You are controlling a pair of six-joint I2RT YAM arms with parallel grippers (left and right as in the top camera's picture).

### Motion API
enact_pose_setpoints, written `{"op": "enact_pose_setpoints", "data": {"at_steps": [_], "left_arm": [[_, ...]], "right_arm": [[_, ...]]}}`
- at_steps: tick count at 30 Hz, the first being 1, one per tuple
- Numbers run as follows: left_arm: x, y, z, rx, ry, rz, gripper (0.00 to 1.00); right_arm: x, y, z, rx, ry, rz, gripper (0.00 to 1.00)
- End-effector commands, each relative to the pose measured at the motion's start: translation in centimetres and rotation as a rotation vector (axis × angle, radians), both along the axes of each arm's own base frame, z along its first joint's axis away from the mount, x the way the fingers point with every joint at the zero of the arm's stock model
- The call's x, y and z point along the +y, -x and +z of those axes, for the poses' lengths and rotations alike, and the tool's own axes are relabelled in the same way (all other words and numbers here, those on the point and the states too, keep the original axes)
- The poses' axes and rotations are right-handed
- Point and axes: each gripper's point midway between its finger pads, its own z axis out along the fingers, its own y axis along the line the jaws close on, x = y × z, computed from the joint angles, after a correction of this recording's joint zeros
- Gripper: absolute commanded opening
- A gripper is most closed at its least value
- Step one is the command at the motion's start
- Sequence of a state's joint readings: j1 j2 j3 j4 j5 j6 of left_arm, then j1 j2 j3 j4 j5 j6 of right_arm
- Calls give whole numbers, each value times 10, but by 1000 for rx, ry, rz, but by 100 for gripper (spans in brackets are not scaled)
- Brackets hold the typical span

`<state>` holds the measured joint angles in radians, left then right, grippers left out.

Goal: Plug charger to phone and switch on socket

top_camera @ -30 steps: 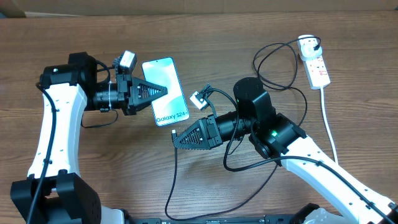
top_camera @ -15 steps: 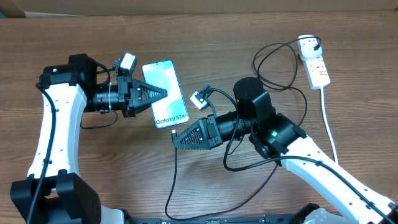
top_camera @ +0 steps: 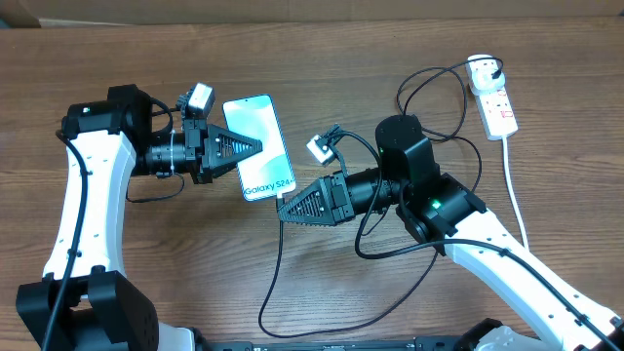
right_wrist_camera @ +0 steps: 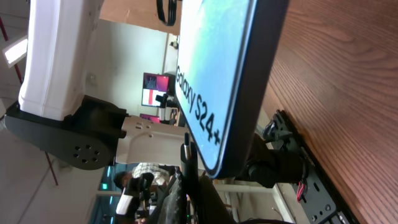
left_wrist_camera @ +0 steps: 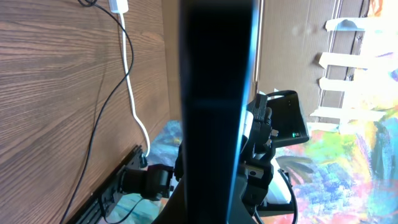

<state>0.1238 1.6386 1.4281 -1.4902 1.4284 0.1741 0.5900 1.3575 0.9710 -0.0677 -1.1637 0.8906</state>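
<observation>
- Nearest, we see the R arm reaching left, forearm high over the table (top_camera: 341, 39). The right gripper (top_camera: 285, 209) is clenched on the charger (top_camera: 275, 258) tip, just beside the phone (top_camera: 258, 117) bottom edge.
- The L arm is bent, wrist pointing right. The left gripper (top_camera: 255, 146) is grasping the phone's long edge.
- Far right: the socket (top_camera: 498, 109), w/ the charger plug in it.

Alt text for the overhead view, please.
The left claw grips a slim smartphone with a light blue-teal screen by its long edge over a brown wooden table, while the right claw holds the tip of a thin black charger cable just by the phone's lower end. A white elongated power strip lies far right.
</observation>
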Motion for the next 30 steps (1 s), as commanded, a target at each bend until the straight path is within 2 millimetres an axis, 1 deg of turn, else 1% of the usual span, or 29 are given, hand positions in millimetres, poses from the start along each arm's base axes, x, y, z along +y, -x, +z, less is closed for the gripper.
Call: {"op": "enact_pose_setpoints", "data": {"at_steps": [1, 9, 12, 21, 26, 30], "left_arm": [[-3, 1, 10, -55, 33, -7, 4], [-3, 1, 10, -62, 33, -7, 4], [-3, 0, 12, -63, 40, -6, 4], [-3, 0, 12, -67, 39, -6, 4], [-3, 0, 14, -68, 52, -5, 4], [-3, 0, 15, -68, 57, -4, 4]], "right_arm": [[3, 2, -5, 16, 2, 22, 4], [6, 4, -10, 60, 16, 40, 4], [5, 8, -8, 67, 7, 61, 4], [6, 10, 0, 67, -20, 85, 4], [8, 10, -3, 69, -13, 80, 4], [12, 13, -6, 75, -6, 90, 4]]}}
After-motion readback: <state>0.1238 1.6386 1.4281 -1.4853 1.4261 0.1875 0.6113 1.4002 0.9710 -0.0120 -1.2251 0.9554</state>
